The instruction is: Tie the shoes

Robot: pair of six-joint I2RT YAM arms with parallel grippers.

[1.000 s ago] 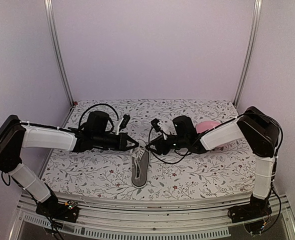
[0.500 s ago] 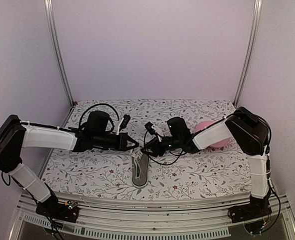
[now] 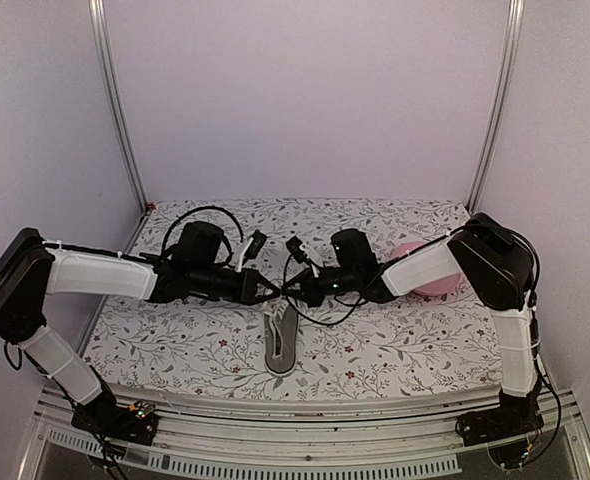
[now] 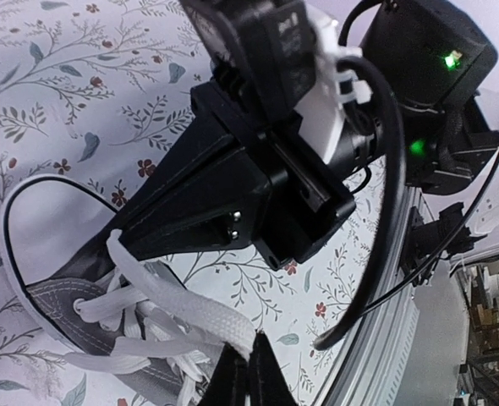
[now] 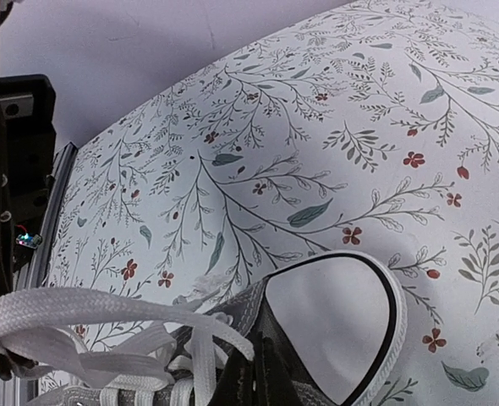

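Two grippers meet almost tip to tip, and both are closed tight. The left gripper [image 4: 248, 370] has its fingers pressed together on a thick white lace [image 4: 190, 315], which leaves the pinch as a flat strand. The right gripper [image 5: 262, 365] is likewise closed, its fingers together with no gap. The end of a lace loop comes right up to their tip. That loop arcs away to the left of the right wrist view, to the dark body of the left gripper at the picture's edge. One stretch of lace thus hangs between the two pinches, lifted clear of the shoe.

Just below the tips lies the shoe [image 3: 279, 342], a grey sneaker with a white toe cap and a white sole edged by a dark line. More loose strands of lace lie crossed over its eyelets. Seen from above, it rests on the flowered tablecloth [image 3: 175, 345], lengthwise toward the near edge, with its laced part directly under the meeting tips. Both arms reach in low from opposite sides. Behind the right forearm a pink plate [image 3: 440, 287] sits on the cloth, well apart from the shoe and partly hidden by the arm.
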